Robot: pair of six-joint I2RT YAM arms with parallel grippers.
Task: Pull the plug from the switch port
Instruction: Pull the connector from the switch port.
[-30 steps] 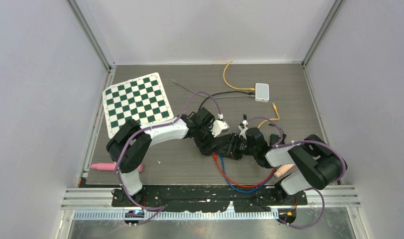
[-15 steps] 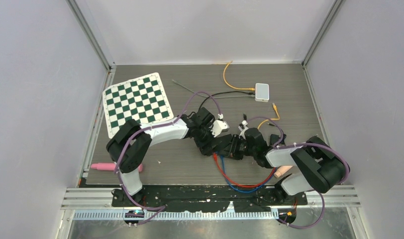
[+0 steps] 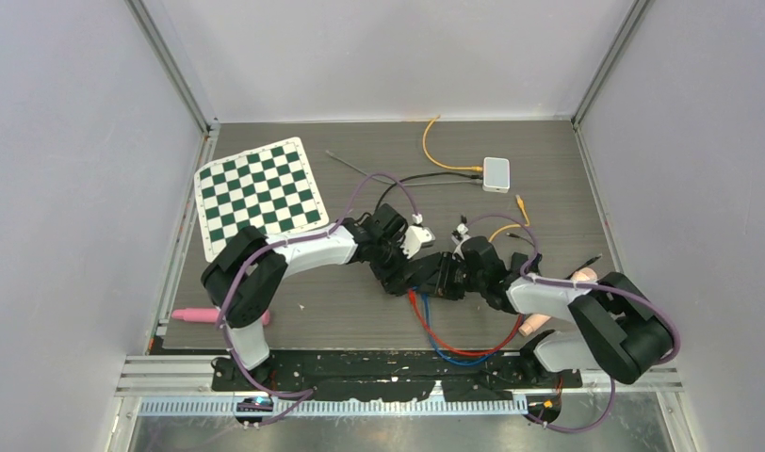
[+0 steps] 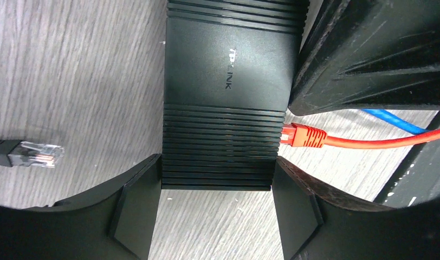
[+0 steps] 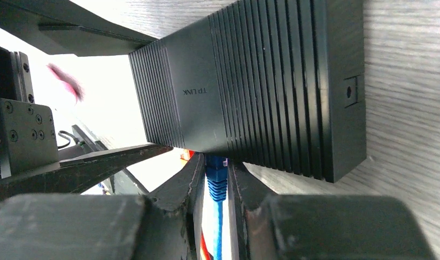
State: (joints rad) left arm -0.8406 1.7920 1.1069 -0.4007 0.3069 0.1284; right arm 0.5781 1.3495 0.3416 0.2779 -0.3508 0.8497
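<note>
The black TP-Link switch (image 4: 218,81) lies on the wood table, and my left gripper (image 4: 218,169) is shut on its near end, one finger on each side. A red plug (image 4: 303,135) sits in a port on the switch's right side. In the right wrist view the switch (image 5: 250,103) fills the top, and a blue plug (image 5: 217,181) runs up into its lower edge. My right gripper (image 5: 216,174) is shut on that blue plug, its fingers (image 5: 186,184) pressed against both sides. In the top view both grippers meet at the switch (image 3: 426,275) in mid-table.
Red cable (image 3: 435,331) and blue cable (image 3: 454,356) loop toward the near edge. A loose black cable with a clear plug (image 4: 36,153) lies left of the switch. Checkerboard (image 3: 258,193) at back left, white box (image 3: 496,173) with orange cable (image 3: 435,151) at back, pink object (image 3: 195,314) near left.
My right gripper has closed onto the blue plug. The right arm's elbow has swung out to the right and nearer the table's front. The left arm and the switch stayed put.
</note>
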